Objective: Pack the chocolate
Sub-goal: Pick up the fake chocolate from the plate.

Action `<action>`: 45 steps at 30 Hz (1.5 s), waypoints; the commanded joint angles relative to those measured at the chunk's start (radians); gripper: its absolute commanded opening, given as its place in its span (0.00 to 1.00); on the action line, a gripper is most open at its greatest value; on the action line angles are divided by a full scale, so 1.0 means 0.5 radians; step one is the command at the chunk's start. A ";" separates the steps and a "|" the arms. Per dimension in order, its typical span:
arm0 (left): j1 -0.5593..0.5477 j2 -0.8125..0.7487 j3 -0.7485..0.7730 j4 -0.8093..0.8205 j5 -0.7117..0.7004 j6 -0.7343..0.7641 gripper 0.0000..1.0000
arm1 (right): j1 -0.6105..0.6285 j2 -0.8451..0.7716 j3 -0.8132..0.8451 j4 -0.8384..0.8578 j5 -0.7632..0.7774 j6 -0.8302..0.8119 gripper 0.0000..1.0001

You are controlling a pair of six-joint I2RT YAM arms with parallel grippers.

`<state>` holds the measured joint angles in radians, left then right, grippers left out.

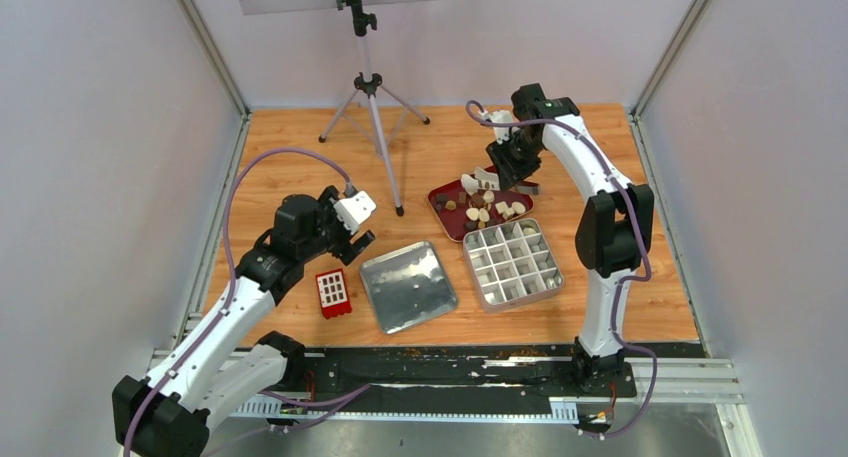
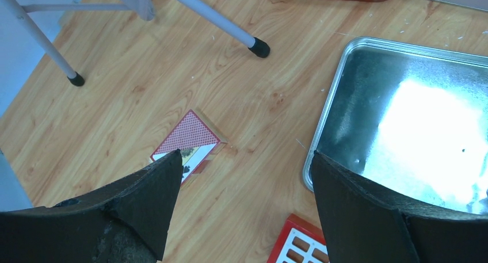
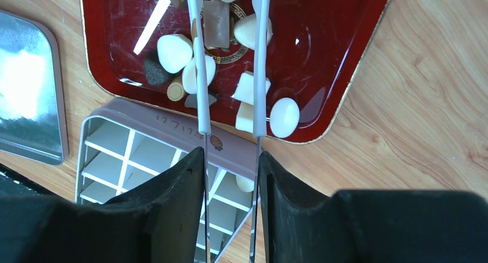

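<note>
- Top external view: the left gripper (image 1: pixel 352 239) hangs over the light wooden table (image 1: pixel 300 137) with its jaws spread wide and nothing between them, near the small red block with white squares (image 1: pixel 333 292) and the flat square silver metal lid (image 1: pixel 408 285)
- Same view: the right gripper (image 1: pixel 505 167) reaches over the far edge of the glossy dark red tray (image 1: pixel 437 194), where the cream-white and dark brown chocolate pieces (image 1: pixel 483 207) lie loose in a heap
- The grey divided box with square compartments (image 1: pixel 512 264) sits just beside the tray's near rim, and a grey metal tripod (image 1: pixel 370 97) stands at the far side of the table
- Left wrist view: the left gripper (image 2: pixel 247 176) shows its black fingers (image 2: pixel 144 205) far apart and empty above bare wood
- The lid (image 2: pixel 403 113) lies to the right, a corner of the red block (image 2: pixel 296 246) shows at the bottom edge, and a small flat red-backed card (image 2: pixel 187 137) lies by one finger
- Right wrist view: the right gripper (image 3: pixel 230 176) is drawn narrow, clamped on long metal tweezers with white-sleeved arms (image 3: pixel 201 84)
- The tweezers run out over the tray (image 3: pixel 339 44), with the chocolate pieces (image 3: pixel 174 51) under and beside their arms
- The tips pass out of the top edge, so I cannot tell whether they grip a piece
- The divided box (image 3: pixel 115 142) lies against the tray's rim, with one cream piece (image 3: pixel 244 184) in a compartment under the gripper
</note>
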<state>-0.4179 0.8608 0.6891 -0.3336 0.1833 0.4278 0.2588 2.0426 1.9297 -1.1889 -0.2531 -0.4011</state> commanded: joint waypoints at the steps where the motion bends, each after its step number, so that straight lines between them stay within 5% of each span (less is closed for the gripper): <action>1: 0.019 -0.035 0.064 0.011 0.056 -0.038 0.90 | 0.057 0.021 0.095 0.058 0.029 0.031 0.38; 32: 0.049 -0.086 -0.028 0.080 0.103 -0.101 0.92 | 0.108 0.015 -0.073 0.048 0.270 -0.013 0.38; 45: 0.065 -0.083 -0.040 0.091 0.124 -0.123 0.92 | 0.105 -0.124 0.048 0.021 0.232 -0.032 0.18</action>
<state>-0.3912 0.8284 0.6746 -0.3229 0.2211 0.3988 0.3065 2.0743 1.8996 -1.1858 -0.1223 -0.4126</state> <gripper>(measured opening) 0.918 0.231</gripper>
